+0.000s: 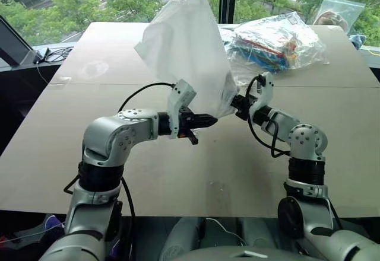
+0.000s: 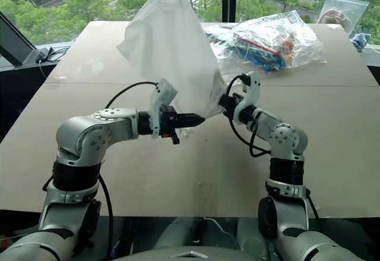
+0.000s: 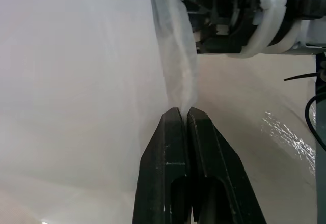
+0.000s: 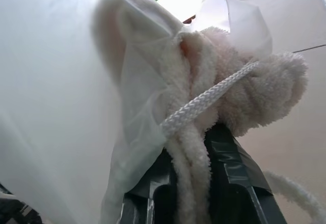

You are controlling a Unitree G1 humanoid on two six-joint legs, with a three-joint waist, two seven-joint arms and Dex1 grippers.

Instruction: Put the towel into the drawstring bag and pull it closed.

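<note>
In the left eye view, the drawstring bag [image 1: 189, 53] is held up in the air above the tan desk [image 1: 71, 154], billowing upward between the two arms with its lower edge drawn down to both of them. The left gripper [image 1: 209, 119] meets the bag's lower edge from the left, and the right gripper [image 1: 236, 103] meets it from the right, just beside the other. Behind, toward the window, a large clear plastic bag [image 1: 279, 41] with colourful contents lies on the desk. In the left wrist view, the left gripper's two black fingers [image 3: 168, 152] are clenched tight on a thin gathered fold of the bag's white fabric, which rises straight from their tips; the right gripper's body sits close beyond it. In the right wrist view, the cream towel [image 4: 239, 86] is a soft lump at the bag's mouth, partly under the sheer fabric, and the right gripper's fingers [image 4: 234, 168] grasp a strand of it. A braided white cord [image 4: 204, 104] runs across the towel.
</note>
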